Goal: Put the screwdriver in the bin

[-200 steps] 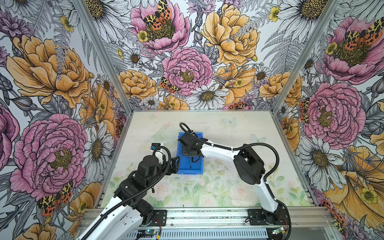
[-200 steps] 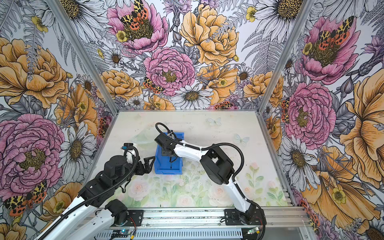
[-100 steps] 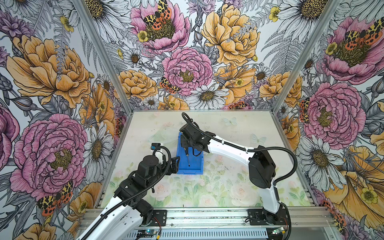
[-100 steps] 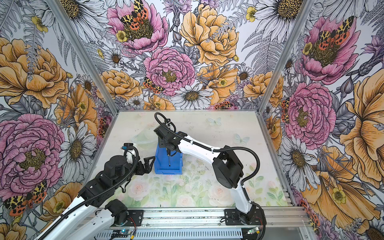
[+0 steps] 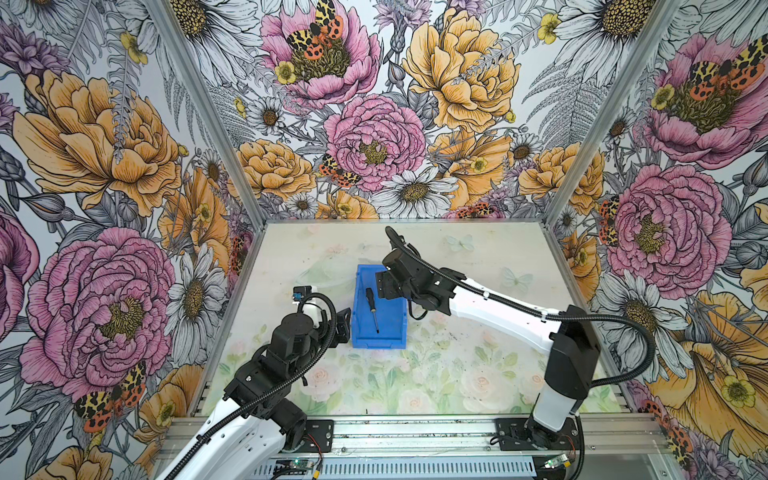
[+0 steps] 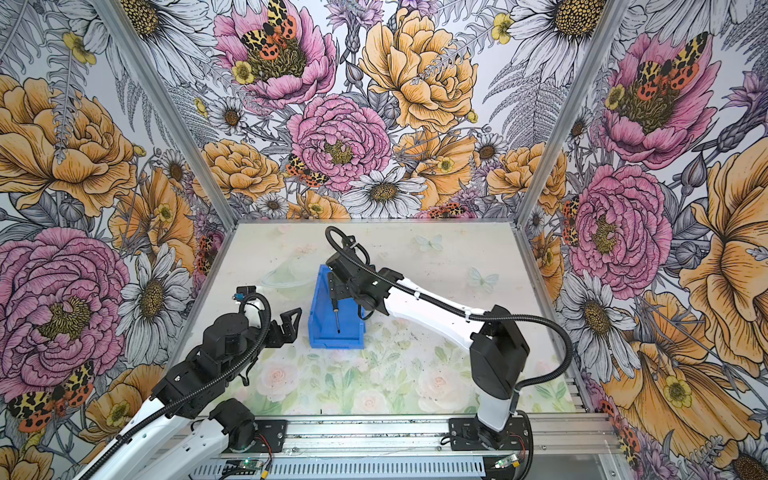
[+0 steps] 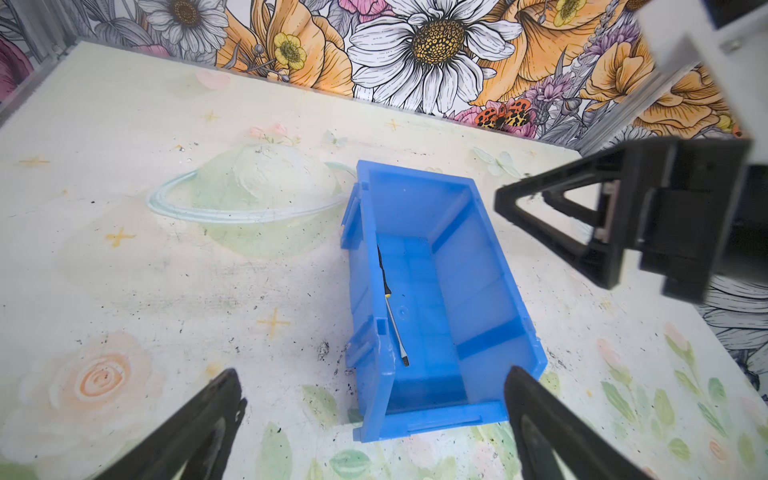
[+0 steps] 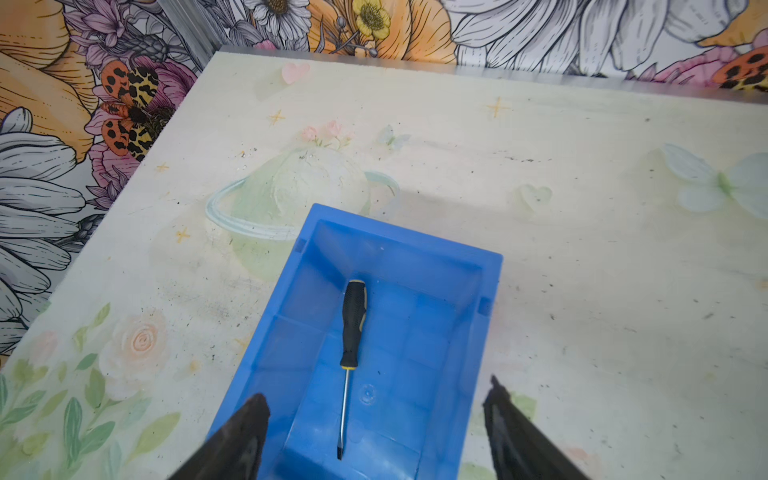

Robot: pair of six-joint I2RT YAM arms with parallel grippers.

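**A:** Where is the screwdriver (image 8: 348,361)?

**B:** It lies flat on the floor of the blue bin (image 5: 378,343). Both top views show the black handle toward 12 o'clock and the tip toward 6, a little nearer the bin's 9 o'clock wall than its 3 o'clock wall.

**A:** Is anything gripping it?

**B:** No, nothing touches it. The right end effector (image 8: 376,390) has its fingers spread wide with nothing between them. In the right wrist view the screwdriver lies free on the bin floor beyond them.

**A:** Where is that end effector relative to the bin?

**B:** In both top views it is over the bin's 1 o'clock corner, and its white arm runs off toward 4 o'clock.

**A:** And the left one?

**B:** The left end effector (image 7: 372,372) is also spread apart and holds nothing. It sits just beside the bin's 9 o'clock wall, close to the 6 o'clock end. I cannot tell whether it touches the plastic.

**A:** Where does the bin sit?

**B:** It stands upright on the worktop (image 5: 457,374), near the middle and slightly toward 9 o'clock. Its long side runs from 12 to 6, and the lipped edge faces 6.
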